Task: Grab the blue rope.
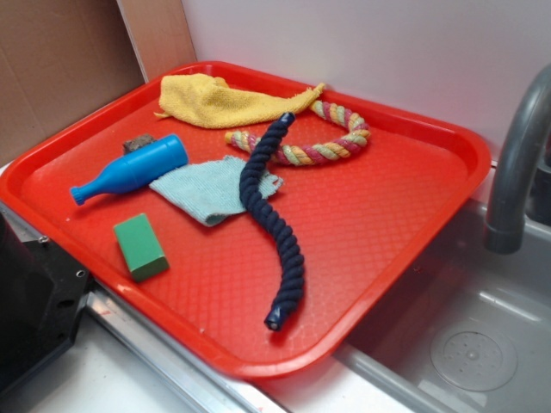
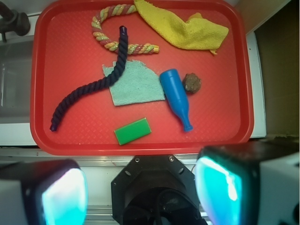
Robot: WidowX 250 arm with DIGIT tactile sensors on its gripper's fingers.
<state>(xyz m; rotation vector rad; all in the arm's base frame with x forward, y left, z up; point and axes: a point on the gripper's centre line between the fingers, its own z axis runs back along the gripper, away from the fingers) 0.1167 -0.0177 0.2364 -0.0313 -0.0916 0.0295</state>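
Claw held high, fingers spread apart, nothing gripped. Blue rope ahead-left of claw, draped across teal cloth; free end reachable.

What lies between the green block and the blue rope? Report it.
Only bare red tray lies between the green block and the blue rope, seen clearly in the wrist view; the teal cloth sits farther up.

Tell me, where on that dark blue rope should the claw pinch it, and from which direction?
Probably from straight above, on the blue rope's lower stretch, which lies alone on the bare red tray. Its upper part crosses the teal cloth and the multicolored rope ring. The gripper should straddle its width, fingers across it.
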